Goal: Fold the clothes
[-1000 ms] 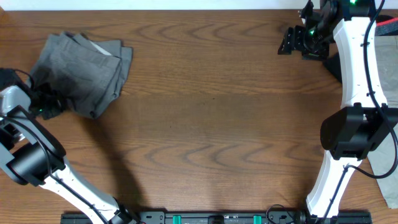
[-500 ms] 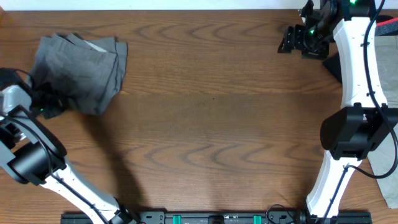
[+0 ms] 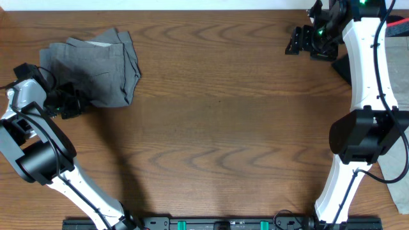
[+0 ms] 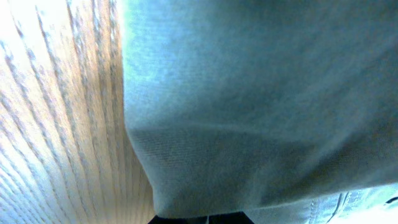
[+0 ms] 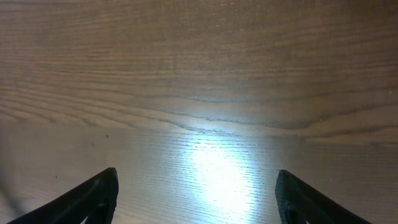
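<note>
**While my left gripper (image 3: pixel 69 102) pinches the shorts (image 3: pixel 96 67), my right gripper (image 3: pixel 298 41) hangs spread**

Because grey cloth fills nearly all of my left wrist view, I cannot make out my own fingers there; only a strip of wood grain shows down the left side. From overhead, my left gripper is pressed together on the lower left edge of the shorts. They lie in a rumpled, loosely folded heap at the far left of the counter (image 3: pixel 211 128), with layers overlapping and a paler strip along the top edge. My left arm bends in from the counter's left side to reach them. My right gripper sits well apart from the shorts, at the far right corner, jaws wide over bare wood. Its wrist view shows a bright glare on the grain between my two dark fingers (image 5: pixel 93 199).
</note>
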You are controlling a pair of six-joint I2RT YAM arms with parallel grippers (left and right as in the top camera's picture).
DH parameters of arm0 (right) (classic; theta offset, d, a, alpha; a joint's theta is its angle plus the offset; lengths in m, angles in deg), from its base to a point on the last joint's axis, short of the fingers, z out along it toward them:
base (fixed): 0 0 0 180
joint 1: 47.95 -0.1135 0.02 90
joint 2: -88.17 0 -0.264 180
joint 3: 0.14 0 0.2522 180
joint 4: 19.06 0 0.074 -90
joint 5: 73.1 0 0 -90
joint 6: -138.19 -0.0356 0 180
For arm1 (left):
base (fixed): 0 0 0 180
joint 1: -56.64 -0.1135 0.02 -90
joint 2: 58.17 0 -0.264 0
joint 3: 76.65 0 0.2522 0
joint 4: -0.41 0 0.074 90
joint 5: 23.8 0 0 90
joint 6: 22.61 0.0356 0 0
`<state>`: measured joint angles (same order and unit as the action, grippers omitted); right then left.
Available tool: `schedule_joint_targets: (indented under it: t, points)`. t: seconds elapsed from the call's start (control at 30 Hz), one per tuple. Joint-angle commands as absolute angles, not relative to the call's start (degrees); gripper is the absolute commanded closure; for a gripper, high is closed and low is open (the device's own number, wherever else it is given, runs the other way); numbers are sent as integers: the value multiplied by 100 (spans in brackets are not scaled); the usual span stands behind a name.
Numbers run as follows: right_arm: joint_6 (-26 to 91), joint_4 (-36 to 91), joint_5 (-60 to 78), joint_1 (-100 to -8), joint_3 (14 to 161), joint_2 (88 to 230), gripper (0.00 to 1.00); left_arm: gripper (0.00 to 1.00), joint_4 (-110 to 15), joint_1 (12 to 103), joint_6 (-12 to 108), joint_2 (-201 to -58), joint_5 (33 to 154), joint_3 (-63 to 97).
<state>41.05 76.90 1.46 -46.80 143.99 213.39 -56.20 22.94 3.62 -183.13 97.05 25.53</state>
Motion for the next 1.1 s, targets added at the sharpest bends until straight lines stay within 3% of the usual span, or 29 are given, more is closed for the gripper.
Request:
schedule_joint_targets:
  t: [0.0,0.43,0.5,0.53,0.57,0.6,0.63,1.07]
  points:
    - [4212,7698,120,-4728,14465,21322,21,89,-5572,2189,633,-18246,9380,2573]
    - [4230,7794,122,-4728,14465,21322,21,87,-5165,2006,893,-18246,9314,2573]
    - [4230,7792,122,-4728,14465,21322,21,83,-5168,2006,1028,-18246,9319,2573]
    - [4230,7790,122,-4728,14465,21322,21,76,-5165,2006,1109,-18246,9360,2573]
    - [4230,7792,122,-4728,14465,21322,21,65,-5159,2006,1175,-18246,9434,2573]
    - [4230,7790,122,-4728,14465,21322,21,41,-5159,2006,1199,-18246,9533,2573]
    - [4228,7792,122,-4728,14465,21322,22,36,-5135,2006,1282,-18246,9642,2573]
    - [4232,7786,124,-4728,14465,21322,21,34,-5349,2006,1959,-17343,9194,2575]
